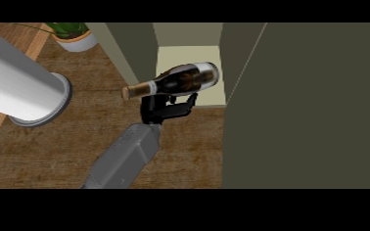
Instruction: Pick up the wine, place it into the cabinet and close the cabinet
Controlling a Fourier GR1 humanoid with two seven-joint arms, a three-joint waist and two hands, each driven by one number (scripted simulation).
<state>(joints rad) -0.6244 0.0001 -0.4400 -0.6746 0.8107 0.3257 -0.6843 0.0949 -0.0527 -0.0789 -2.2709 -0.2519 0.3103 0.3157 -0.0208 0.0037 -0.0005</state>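
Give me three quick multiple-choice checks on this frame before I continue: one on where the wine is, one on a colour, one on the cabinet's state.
1. Where is the wine bottle?
A. Standing on the counter beside the plant
B. Held on its side at the cabinet's opening
C. Lying on the counter's wood

2. What colour is the plant's pot?
A. White
B. Red
C. Black

3. What state is the cabinet in?
A. Shut
B. Open, pale inside showing
C. Door missing

Answers:
1. B: the hand curls under the bottle, which lies tilted with its base over the pale shelf and its neck pointing left.
2. A: the pot at upper left is white under green leaves.
3. B: the door stands swung out at right, and the shelf is in view.
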